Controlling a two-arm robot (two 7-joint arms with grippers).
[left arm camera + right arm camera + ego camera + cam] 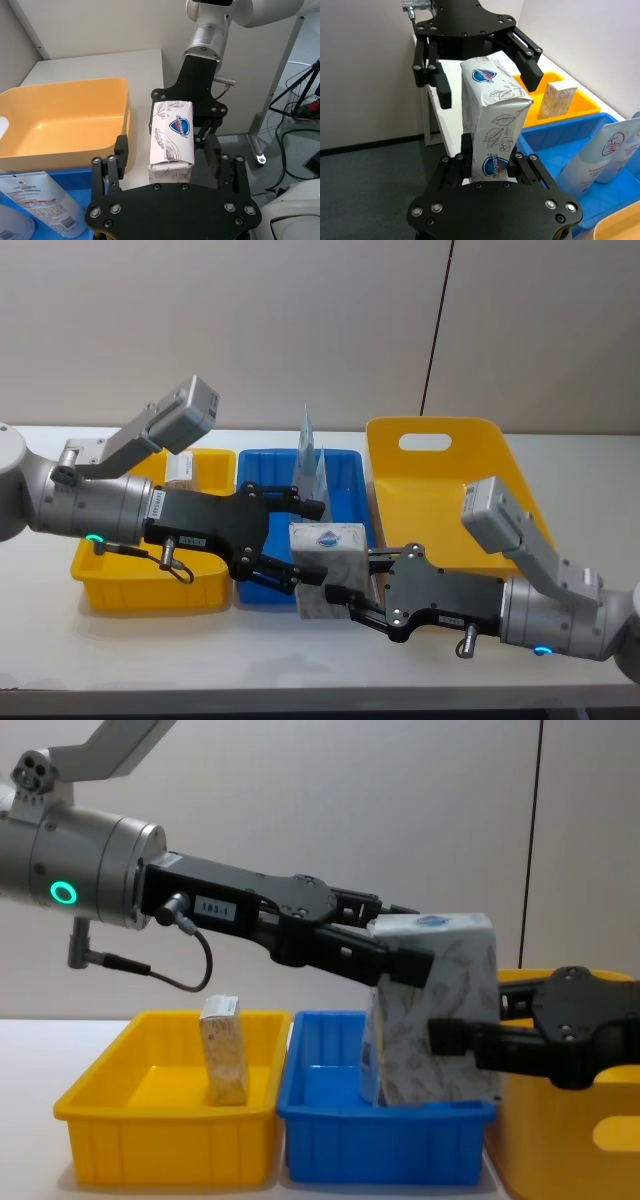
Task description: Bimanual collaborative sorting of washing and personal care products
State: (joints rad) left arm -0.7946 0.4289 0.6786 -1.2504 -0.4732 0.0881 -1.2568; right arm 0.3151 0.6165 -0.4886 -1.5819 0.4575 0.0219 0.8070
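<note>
The white pack [328,552] with grey leaf print and a blue mark stands upright in the air, over the front right corner of the blue bin [350,478]. My right gripper [491,161] is shut on its lower part. My left gripper [167,152] is open. It straddles the pack's upper part, one finger [121,154] on each side with a gap to the pack. Two pale tapered tubes [311,454] stand in the blue bin. A small beige carton [225,1050] stands in the small yellow bin [150,1140].
A large yellow bin [440,480] with a handle slot sits on the right, behind my right arm. The three bins stand side by side on the white table [150,660]. A wall rises close behind them.
</note>
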